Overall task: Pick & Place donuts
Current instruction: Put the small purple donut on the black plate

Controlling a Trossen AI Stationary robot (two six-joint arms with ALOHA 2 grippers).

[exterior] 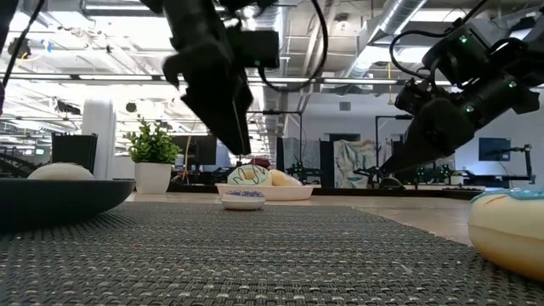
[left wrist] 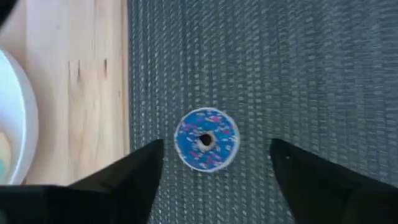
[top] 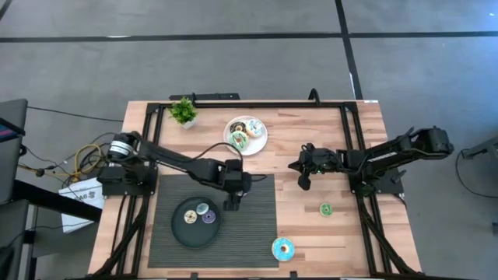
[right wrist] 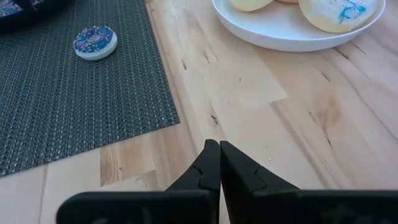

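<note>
I judge the job partly done. On the black round dish (top: 180, 228), which sits on the dark woven mat (top: 249, 233), I count three coin-sized donuts: a cream one, a pale teal one (top: 203, 208) and a purple one (top: 208, 218), touching or nearly so. The white plate (top: 259, 141) on the bare wood beyond the mat holds larger iced donuts (top: 242, 134); their number I cannot settle from above.

The left gripper (left wrist: 214, 165) hangs directly over a small blue-iced donut (left wrist: 206, 139) lying flat on the mat close to its edge nearest the plate. Its fingers are spread wide, one on either side of the ring and not touching it. I read this as the step in hand: a pick not yet closed.

The right gripper (right wrist: 219, 163) waits above the wood between the plate and the table's right side, fingertips pressed together and holding nothing.

Outstanding, as far as I can see: this blue piece, a small green donut (top: 325, 209) on the wood near the right arm, and a larger blue donut (top: 282, 249) at the mat's near right corner. If the dish is the destination, much of the work remains.
</note>
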